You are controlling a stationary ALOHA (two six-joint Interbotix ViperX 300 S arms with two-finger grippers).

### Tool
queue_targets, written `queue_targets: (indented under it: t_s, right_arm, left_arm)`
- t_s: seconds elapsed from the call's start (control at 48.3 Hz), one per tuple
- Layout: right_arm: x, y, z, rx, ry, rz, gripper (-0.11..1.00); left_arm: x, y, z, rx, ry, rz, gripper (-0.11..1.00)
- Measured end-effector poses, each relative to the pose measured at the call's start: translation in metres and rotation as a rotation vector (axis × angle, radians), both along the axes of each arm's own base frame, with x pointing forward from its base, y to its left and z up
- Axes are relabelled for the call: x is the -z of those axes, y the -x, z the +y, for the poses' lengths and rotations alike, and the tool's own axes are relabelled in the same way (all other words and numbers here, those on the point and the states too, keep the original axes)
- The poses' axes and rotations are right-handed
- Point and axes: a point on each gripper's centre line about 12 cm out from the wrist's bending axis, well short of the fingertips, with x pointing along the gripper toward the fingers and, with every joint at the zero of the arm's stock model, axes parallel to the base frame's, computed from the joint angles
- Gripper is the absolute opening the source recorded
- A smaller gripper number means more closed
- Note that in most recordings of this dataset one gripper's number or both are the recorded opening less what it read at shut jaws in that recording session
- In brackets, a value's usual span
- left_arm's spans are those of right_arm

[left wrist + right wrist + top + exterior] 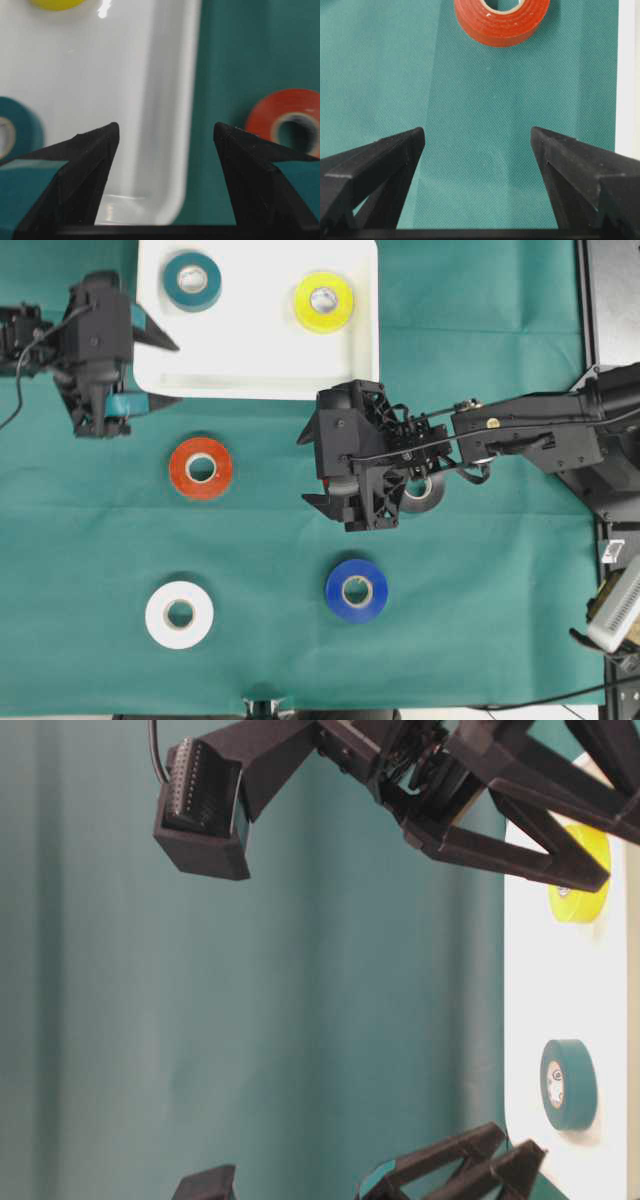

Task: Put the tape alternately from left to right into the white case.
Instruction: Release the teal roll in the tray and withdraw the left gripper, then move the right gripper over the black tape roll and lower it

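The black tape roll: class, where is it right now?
In the overhead view the black tape roll lies on the green cloth right of centre, mostly hidden under the right gripper, above the blue roll and below the white case.

Both arms are matte black with angular, open-framed housings. The left gripper (165,370) has pointed black fingers carrying teal pads. The right arm (530,430) shows exposed thin black cables and a brass-coloured fastener.

A green cloth (480,360) with faint fold lines covers the worktop. Along the right edge of the overhead view stands a dark metal frame (612,300), with a pale ribbed object (618,610) lower down. Even light falls from above, leaving soft shadows.
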Motion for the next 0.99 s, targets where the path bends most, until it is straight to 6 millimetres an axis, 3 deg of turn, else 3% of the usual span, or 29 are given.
queue_targets:
  t_s: [0.29, 0.663, 0.994]
  right_arm:
    - [0.0, 0.0, 0.0, 0.0, 0.0, 0.0, 0.73]
    - [-0.001, -0.001, 0.001, -0.002, -0.001, -0.004, 0.73]
    - [0.0, 0.0, 0.0, -0.001, -0.001, -0.003, 0.73]
  left_arm:
    - [0.004, 0.004, -0.033, 0.084, 0.031, 0.01, 0.76]
    - [0.006, 0.006, -0.06, 0.133, 0.079, 0.014, 0.76]
    - [0.006, 0.006, -0.064, 0.149, 0.079, 0.015, 0.76]
